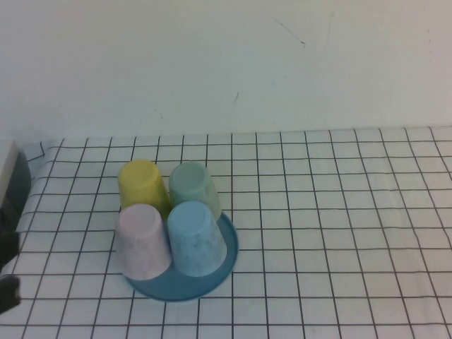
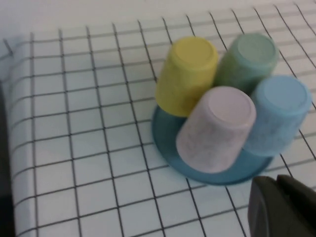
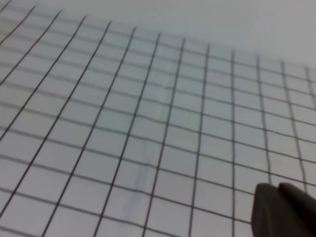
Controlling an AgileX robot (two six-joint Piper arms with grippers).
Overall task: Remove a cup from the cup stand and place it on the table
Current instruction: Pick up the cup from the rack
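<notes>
The light blue cup [image 1: 196,236] stands upside down at the front right of the teal cup stand [image 1: 215,280], whose pegs are hidden under the cups. In the left wrist view the cup [image 2: 279,116] and the stand [image 2: 162,136] lie beyond my left gripper [image 2: 275,183], which is shut and empty, hovering over the table [image 2: 74,123] just short of the dish rim. My right gripper [image 3: 277,188] is shut and empty over bare grid cloth [image 3: 148,123]. It is out of the high view.
On the stand also stand a pink cup [image 1: 143,240], a yellow cup [image 1: 143,185] and a pale green cup [image 1: 192,185], all upside down and close together. Dark parts of the left arm [image 1: 10,212] show at the table's left edge. A white wall backs the table [image 1: 339,212].
</notes>
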